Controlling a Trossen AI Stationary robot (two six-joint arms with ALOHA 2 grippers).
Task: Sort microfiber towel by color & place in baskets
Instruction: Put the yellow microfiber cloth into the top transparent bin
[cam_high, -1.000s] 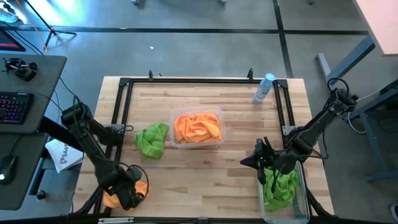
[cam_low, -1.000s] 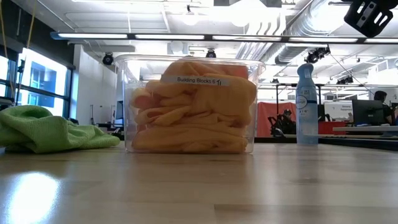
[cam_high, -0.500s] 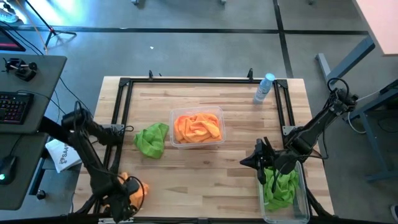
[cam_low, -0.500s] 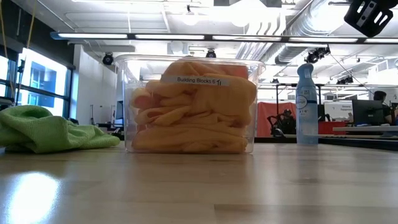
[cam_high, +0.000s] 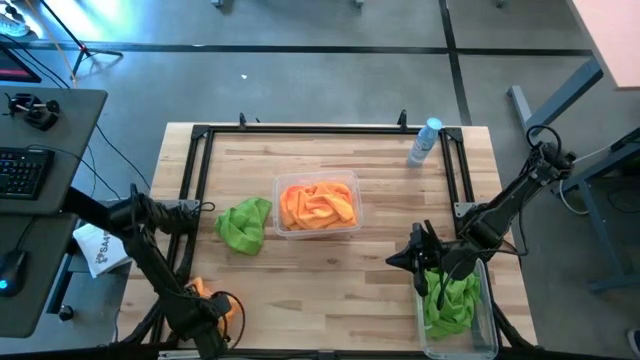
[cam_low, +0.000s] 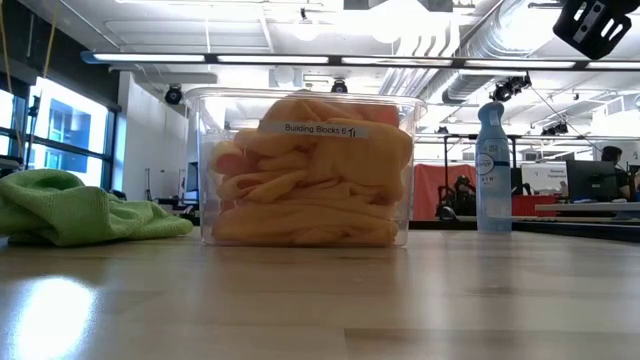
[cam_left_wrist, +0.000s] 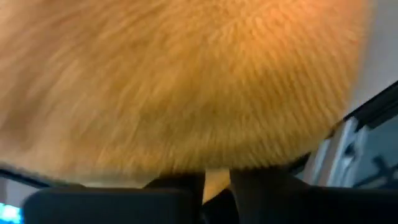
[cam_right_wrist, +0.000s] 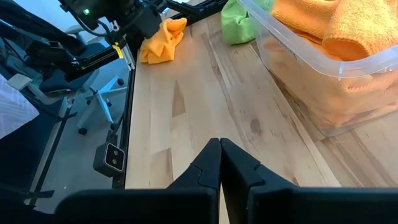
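left gripper (cam_high: 212, 322): mostly covered by orange towel (cam_left_wrist: 180, 81) (blurred, fills the wrist view)
right basket (cam_high: 487, 318): cut by bottom edge

My left gripper (cam_high: 212, 316) sits low at the near left table corner; my right gripper (cam_high: 400, 259), fingers pressed together, hovers near right.

We read one label only: white strip on front wall of clear basket (cam_low: 305, 110) holding orange towels (cam_low: 310, 180), printed "Building Blocks", trailing characters too small to read.
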